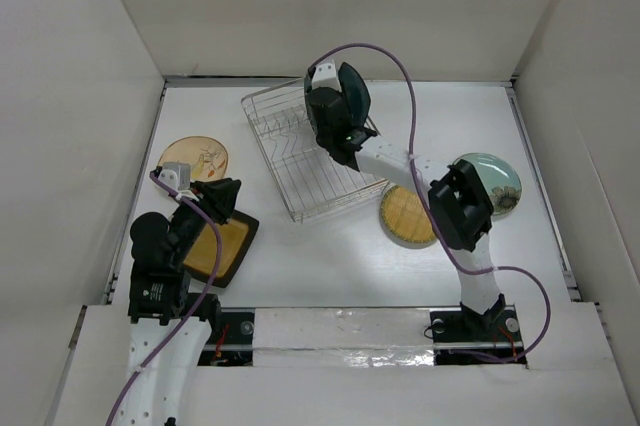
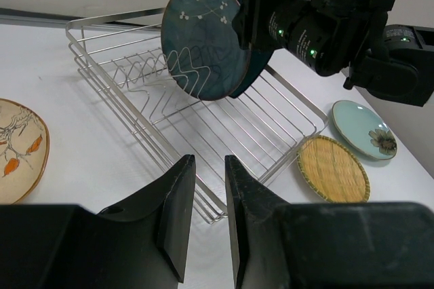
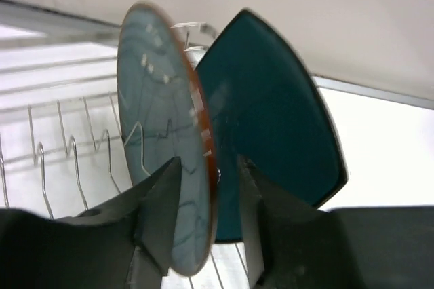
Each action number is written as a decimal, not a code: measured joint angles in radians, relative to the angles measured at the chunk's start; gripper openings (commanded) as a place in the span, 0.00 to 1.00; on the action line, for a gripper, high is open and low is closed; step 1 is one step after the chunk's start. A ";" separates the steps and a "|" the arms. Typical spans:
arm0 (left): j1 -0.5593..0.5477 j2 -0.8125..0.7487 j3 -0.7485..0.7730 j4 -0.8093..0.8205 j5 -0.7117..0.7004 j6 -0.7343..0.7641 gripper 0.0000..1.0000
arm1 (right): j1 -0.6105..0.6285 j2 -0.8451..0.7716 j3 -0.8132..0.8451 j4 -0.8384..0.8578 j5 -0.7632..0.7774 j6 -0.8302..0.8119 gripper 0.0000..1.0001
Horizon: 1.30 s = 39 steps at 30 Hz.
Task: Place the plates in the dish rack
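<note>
Silver wire dish rack (image 1: 300,184) (image 2: 203,136) set at an angle on a white table (image 1: 330,271), toward the far side. In the rack's far end, a glossy round teal plate (image 2: 203,38) (image 3: 152,133) with a brownish rim, standing on edge and close to upright between the thin dividers, its rim between the right gripper's opening fingers, one finger on each side. Directly behind that plate, a dark teal squarish plate (image 3: 271,112) (image 1: 352,91), also on edge; unclear whether seated between the rack's dividers. Just beside the rack's near right corner, flat on the table, a round yellow woven-look plate (image 1: 405,216) (image 2: 333,167); farther right of the rack, a pale green round plate (image 1: 497,181) (image 2: 363,129) with a dark flower mark, partly under the right arm in the overhead view. Left of the rack, a tan round plate (image 1: 195,158) (image 2: 17,146) with a branch drawing. Near and left of the rack, a mustard square plate (image 1: 225,246) with a black rim. Above that square plate, the left gripper (image 2: 209,167) (image 1: 218,201), aimed toward the rack, fingers parted by a narrow gap, nothing between them.
</note>
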 measured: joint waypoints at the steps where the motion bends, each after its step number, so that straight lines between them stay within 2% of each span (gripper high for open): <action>1: 0.000 0.000 0.000 0.000 0.000 0.000 0.22 | 0.000 -0.004 0.004 0.003 0.002 0.005 0.51; 3: 0.000 0.000 0.000 0.000 0.000 0.000 0.22 | -0.001 -0.027 -0.003 0.000 -0.001 0.023 0.57; 7: 0.000 -0.001 0.000 0.000 0.001 0.000 0.22 | -0.002 -0.174 -0.106 -0.013 -0.032 0.081 0.57; 8: 0.000 -0.002 0.000 0.000 0.001 0.000 0.22 | -0.001 -0.238 -0.157 -0.018 -0.042 0.105 0.35; 9: 0.000 -0.002 0.000 0.000 0.002 0.000 0.22 | -0.001 -0.318 -0.224 -0.010 -0.055 0.133 0.21; 10: 0.000 -0.003 0.000 0.000 0.002 0.000 0.22 | -0.002 -0.397 -0.293 0.000 -0.068 0.159 0.08; 11: 0.000 -0.005 0.000 0.000 0.002 0.000 0.22 | -0.005 -0.489 -0.380 0.006 -0.088 0.206 0.00; 14: 0.000 -0.013 0.000 0.000 0.002 0.000 0.22 | -0.053 -0.778 -0.650 0.030 -0.158 0.360 0.00; 17: 0.000 -0.023 0.000 0.000 0.005 0.000 0.22 | -0.224 -1.034 -0.927 0.019 -0.234 0.529 0.00; 19: -0.003 -0.029 0.000 0.001 0.006 0.000 0.22 | -0.360 -1.140 -1.085 -0.029 -0.276 0.620 0.07; 20: -0.007 -0.032 0.000 0.001 0.005 0.000 0.22 | -0.420 -1.179 -1.152 -0.061 -0.302 0.659 0.26; 22: -0.015 -0.038 0.000 0.001 0.007 0.000 0.22 | -0.507 -1.254 -1.272 -0.151 -0.352 0.717 0.50; 23: -0.021 -0.041 0.000 0.001 0.007 0.000 0.22 | -0.549 -1.293 -1.318 -0.195 -0.386 0.737 0.66; 24: -0.024 -0.043 0.000 0.001 0.006 0.000 0.22 | -0.586 -1.339 -1.354 -0.240 -0.426 0.756 0.70; 26: -0.027 -0.048 0.000 0.000 0.006 0.000 0.22 | -0.655 -1.424 -1.401 -0.301 -0.503 0.782 0.72; 29: -0.028 -0.055 0.000 0.000 0.005 0.000 0.22 | -0.731 -1.438 -1.412 -0.317 -0.639 0.819 0.72; 37: -0.039 -0.068 0.000 0.000 0.002 0.001 0.22 | -0.766 -1.183 -1.472 -0.245 -0.889 0.883 0.68; 39: -0.039 -0.068 0.000 0.000 0.001 0.001 0.22 | -0.774 -1.138 -1.472 -0.184 -0.927 0.891 0.62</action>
